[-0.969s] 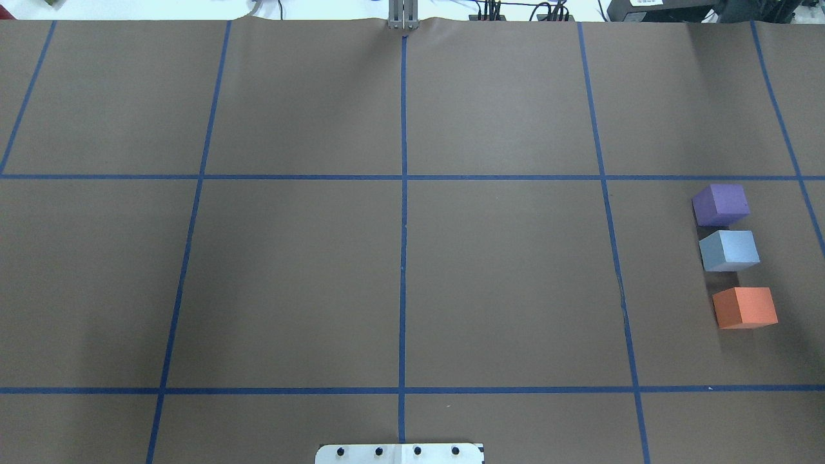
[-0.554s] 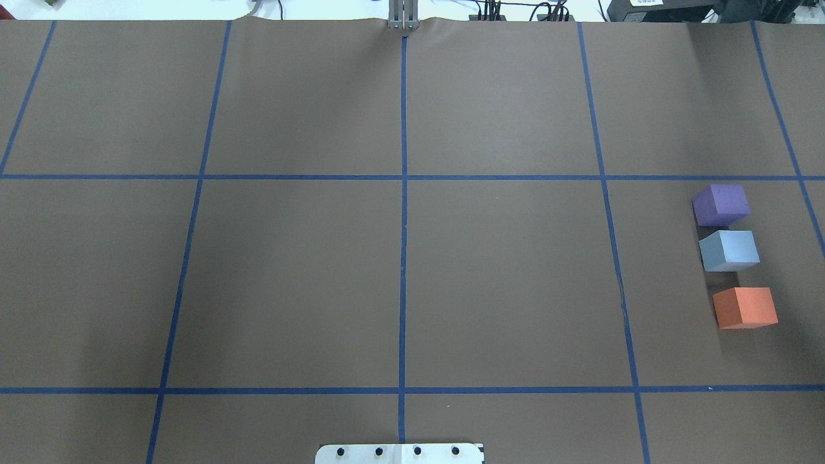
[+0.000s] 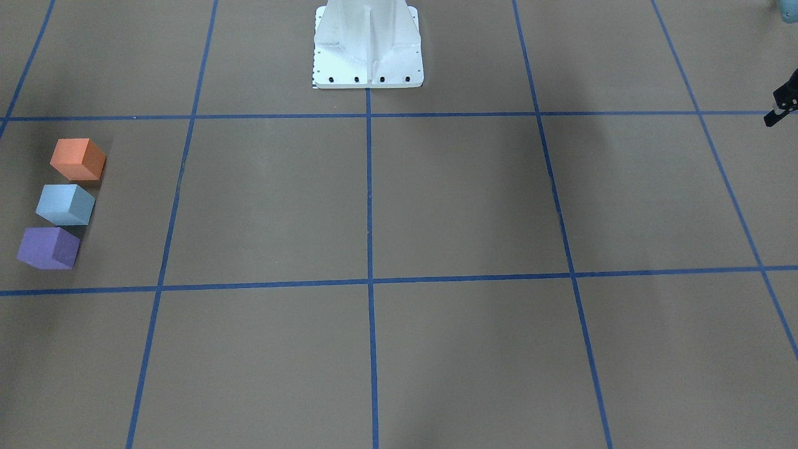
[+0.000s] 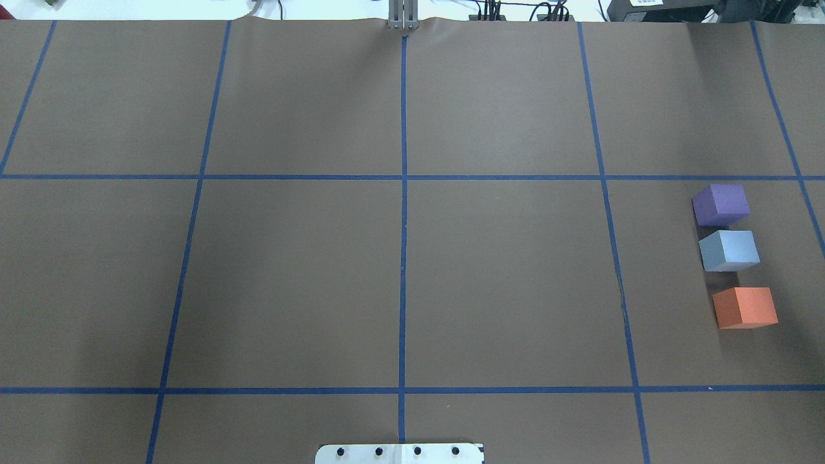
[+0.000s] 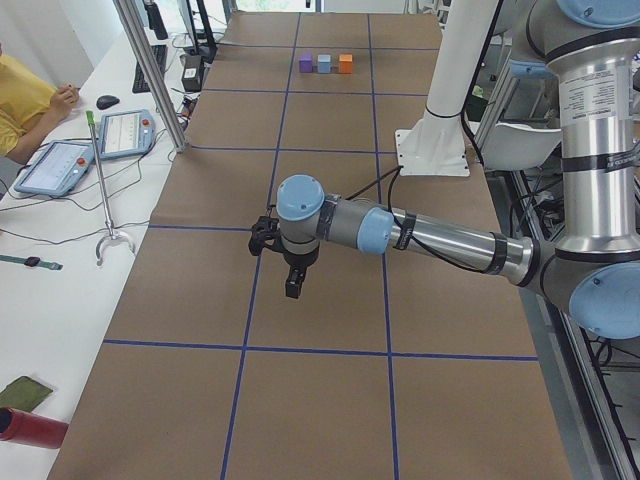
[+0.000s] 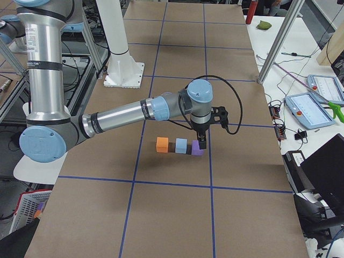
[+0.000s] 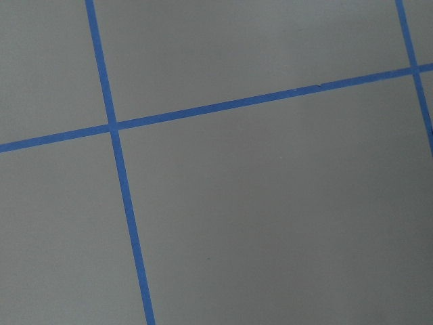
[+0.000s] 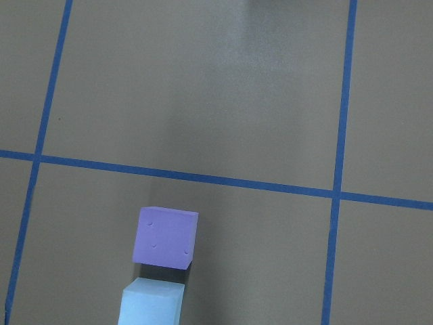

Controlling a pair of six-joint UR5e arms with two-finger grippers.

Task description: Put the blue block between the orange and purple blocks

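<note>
We saw the blue block (image 4: 729, 250) sitting on the brown table (image 4: 290, 277), in a row with two other blocks. In the overhead view the row was out at 3 o'clock on the table. The purple block (image 4: 720, 204) was at the blue one's 12 o'clock, just beside it. The orange block (image 4: 745, 307) was at its 6 o'clock, with a little gap. So the blue one was between them, and nothing was holding it. We thought the job looked done, and we saw nothing left to move.

We counted one blue block, one purple block and one orange block. That made three blocks, all lying on the table. We counted two arms.

The right gripper (image 6: 202, 144) hung in the air near the purple block. It showed only from the side, so we could not tell if its fingers were wide or narrow. The left gripper (image 5: 291, 285) hung over bare table, well apart from the blocks. We could not tell about its fingers either.
</note>
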